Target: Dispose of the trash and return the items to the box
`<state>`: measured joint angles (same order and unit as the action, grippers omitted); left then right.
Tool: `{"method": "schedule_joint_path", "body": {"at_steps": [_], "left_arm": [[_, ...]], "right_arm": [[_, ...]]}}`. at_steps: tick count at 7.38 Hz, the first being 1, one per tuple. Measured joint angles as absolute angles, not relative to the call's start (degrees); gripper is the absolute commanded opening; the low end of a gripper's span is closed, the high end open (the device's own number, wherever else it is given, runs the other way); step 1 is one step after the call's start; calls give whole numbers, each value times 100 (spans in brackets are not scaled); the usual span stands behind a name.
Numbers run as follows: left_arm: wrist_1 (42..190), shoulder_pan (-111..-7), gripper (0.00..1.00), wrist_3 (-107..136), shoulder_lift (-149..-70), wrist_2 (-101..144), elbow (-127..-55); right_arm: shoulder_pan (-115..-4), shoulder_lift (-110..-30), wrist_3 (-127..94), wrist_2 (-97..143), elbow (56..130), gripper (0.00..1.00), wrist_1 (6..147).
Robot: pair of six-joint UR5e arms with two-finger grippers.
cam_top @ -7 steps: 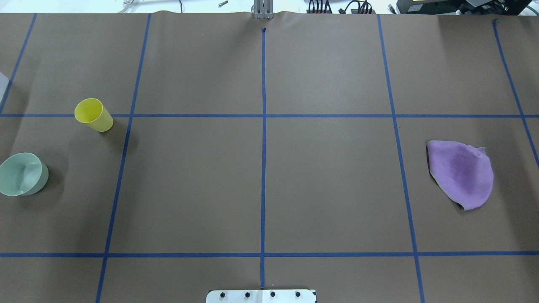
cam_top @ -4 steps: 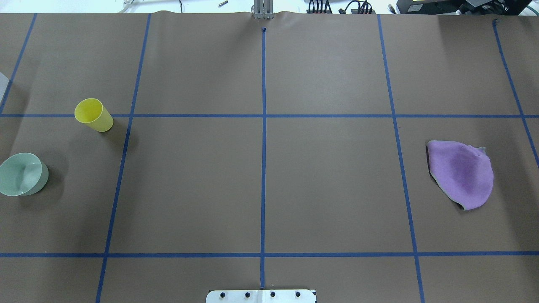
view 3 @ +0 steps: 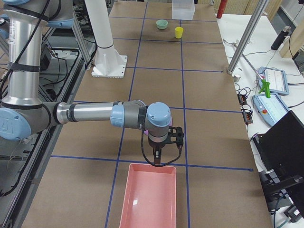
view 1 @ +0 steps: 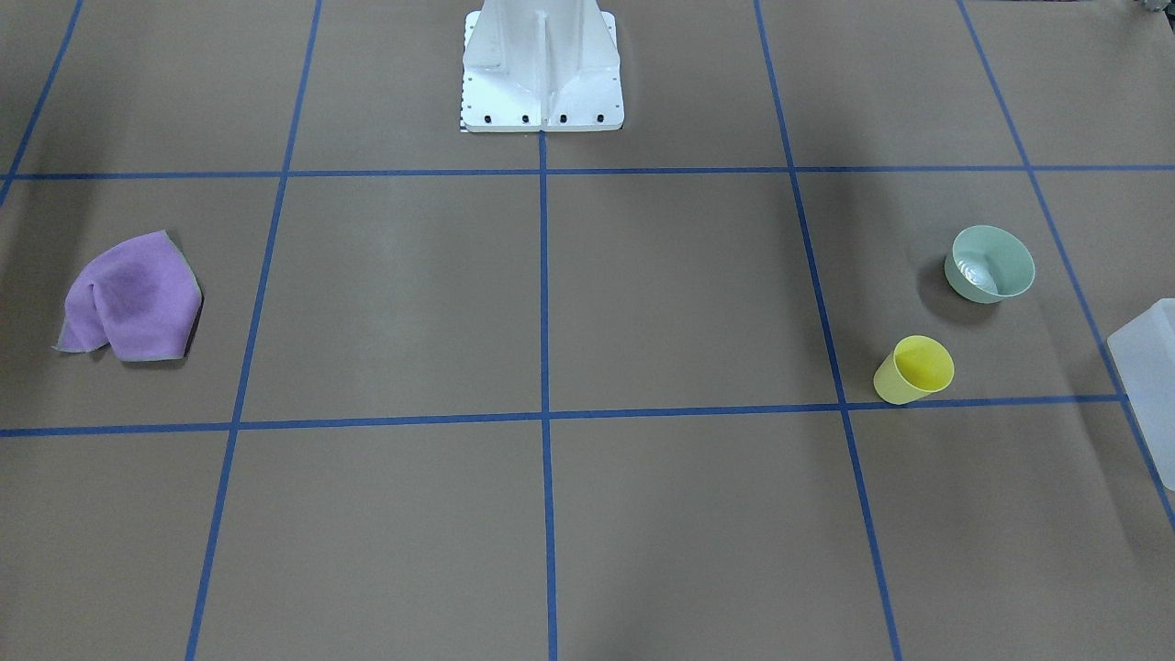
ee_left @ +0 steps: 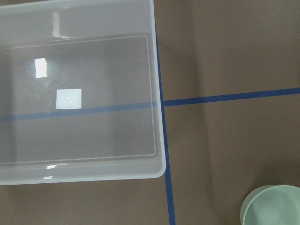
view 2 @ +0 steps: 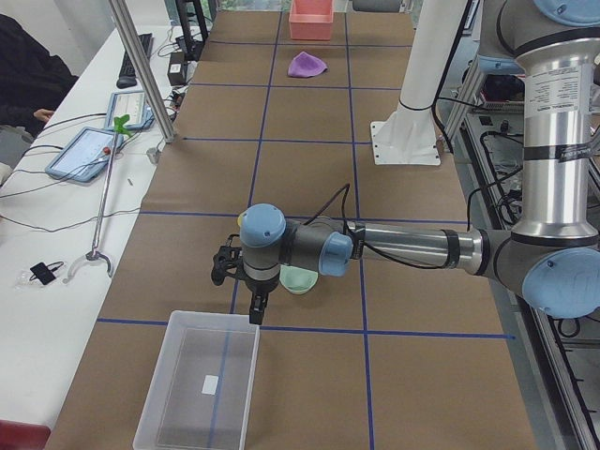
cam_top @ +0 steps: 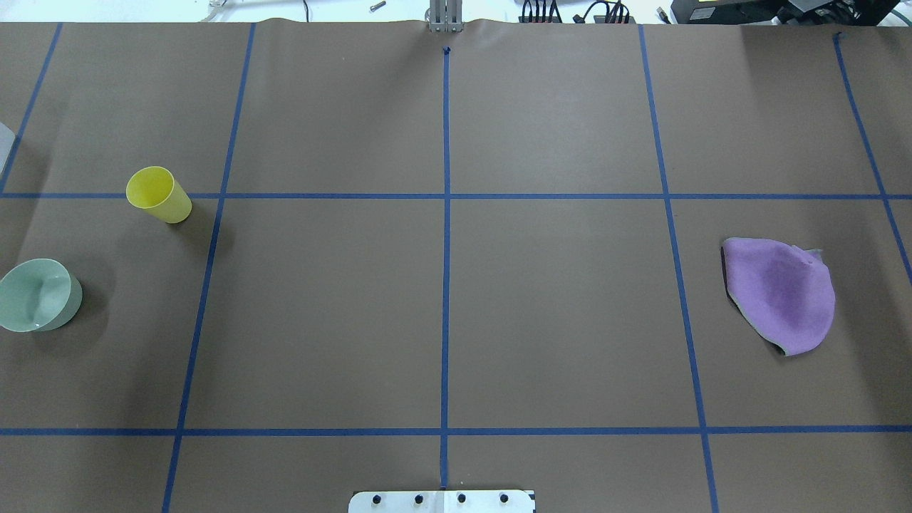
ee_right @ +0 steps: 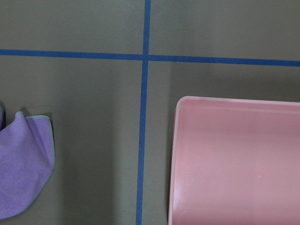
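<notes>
The yellow cup (cam_top: pixel 158 194) stands upright on the table's left side, also in the front view (view 1: pixel 913 369). The mint-green bowl (cam_top: pixel 37 294) sits nearer the robot, by the left edge, and shows in the left wrist view (ee_left: pixel 272 206). The frosted-white box (view 2: pixel 246 394) is empty at the left end; its rim (ee_left: pixel 159 93) fills the left wrist view. My left gripper (view 2: pixel 255 316) hangs above the box's near edge, beside the bowl (view 2: pixel 298 279). My right gripper (view 3: pixel 157 159) hangs over the pink tray's near edge. I cannot tell whether either gripper is open or shut.
A crumpled purple cloth (cam_top: pixel 780 292) lies on the table's right side, also in the right wrist view (ee_right: pixel 23 164). An empty pink tray (view 3: pixel 148 194) stands at the right end. The white robot base (view 1: pixel 542 69) stands mid-table. Blue tape lines grid the brown paper.
</notes>
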<state>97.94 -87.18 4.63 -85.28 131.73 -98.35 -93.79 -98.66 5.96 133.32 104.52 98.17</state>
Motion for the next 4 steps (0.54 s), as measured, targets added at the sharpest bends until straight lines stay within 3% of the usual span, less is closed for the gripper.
{"method": "schedule_joint_path", "body": {"at_steps": [4], "left_arm": [[9987, -8691, 99, 665, -8678, 13220, -9877]], "right_arm": [[-9378, -9861, 604, 13359, 10459, 100, 9817]]}}
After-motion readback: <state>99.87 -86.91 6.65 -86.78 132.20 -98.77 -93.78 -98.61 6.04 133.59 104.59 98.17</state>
